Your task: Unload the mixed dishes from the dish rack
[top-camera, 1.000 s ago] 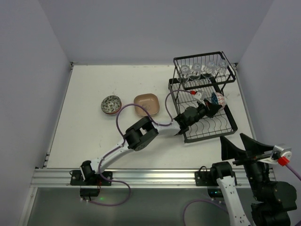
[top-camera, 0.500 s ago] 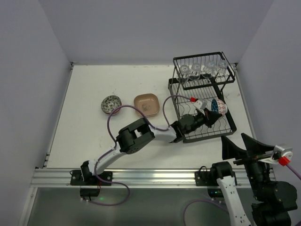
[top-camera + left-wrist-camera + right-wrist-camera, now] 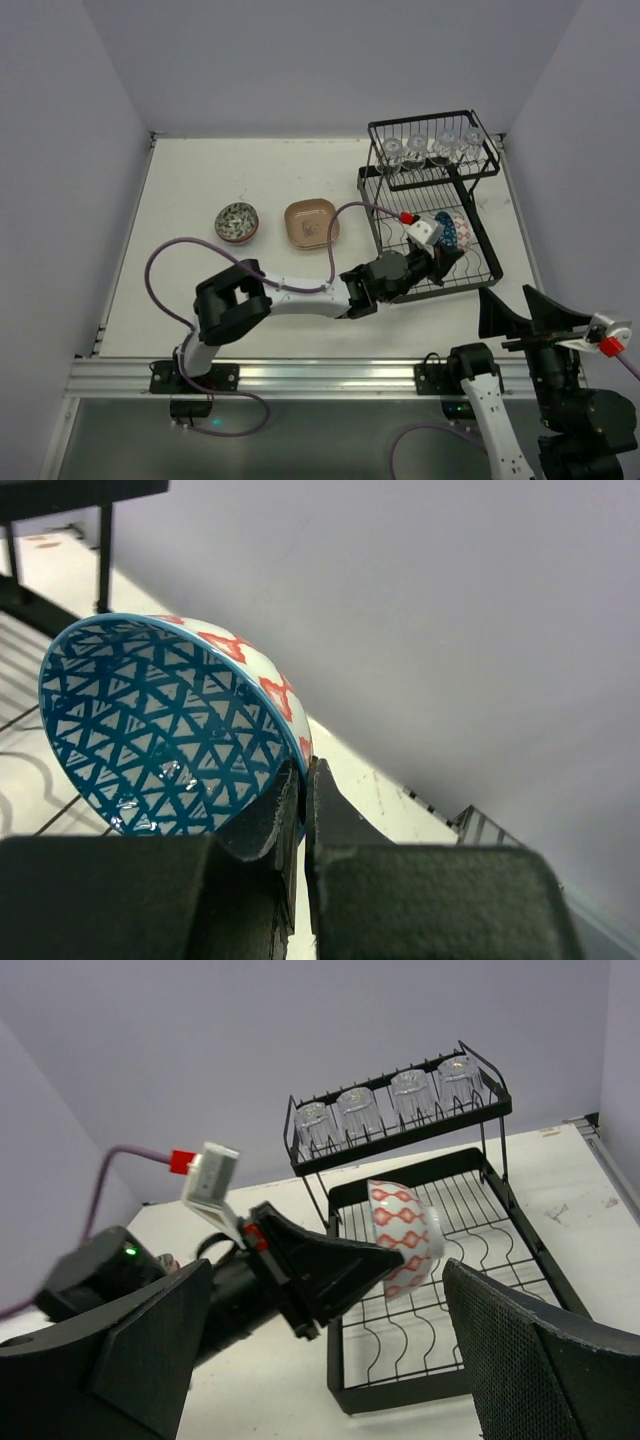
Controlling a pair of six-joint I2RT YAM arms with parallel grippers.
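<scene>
White table: speckled bowl, tan plate, dish rack.

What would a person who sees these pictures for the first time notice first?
The left fingers pinch the rim of a bowl, blue triangles inside, red pattern outside, tipped on its side over the dish rack's lower tray. Four glass cups stand in a row in the upper basket.

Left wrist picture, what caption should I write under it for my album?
The left gripper pinches the rim of a blue-and-red patterned bowl at the dish rack.
</scene>
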